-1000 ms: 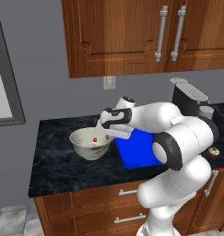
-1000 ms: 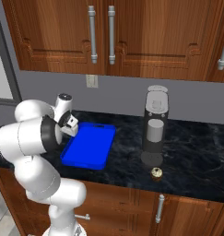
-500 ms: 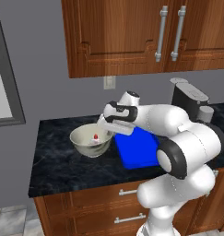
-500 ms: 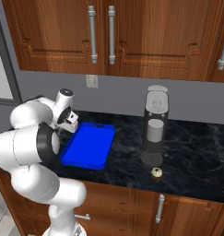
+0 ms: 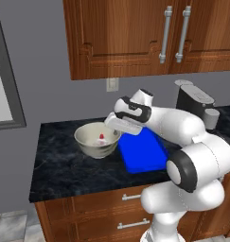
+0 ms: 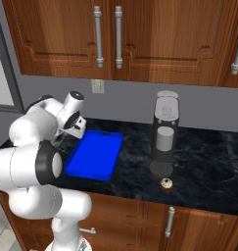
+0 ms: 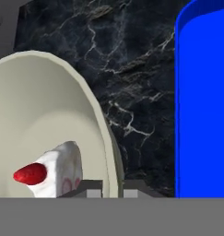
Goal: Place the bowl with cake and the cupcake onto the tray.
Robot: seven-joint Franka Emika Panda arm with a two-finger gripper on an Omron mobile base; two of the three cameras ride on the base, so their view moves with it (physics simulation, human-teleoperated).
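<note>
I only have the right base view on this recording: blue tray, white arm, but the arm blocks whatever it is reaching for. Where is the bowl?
Observer: In the left base view, the round cream-beige bowl is just left of the flat blue rectangular tray, over the dark marble counter.
Operator: Is the cake in it?
Observer: Yes, a small white and pink cake piece with a red top lies inside.
Operator: Has the hand got hold?
Observer: In the hand view, the hand is shut on the bowl's rim on the tray side, one fingertip inside and one outside.
</note>
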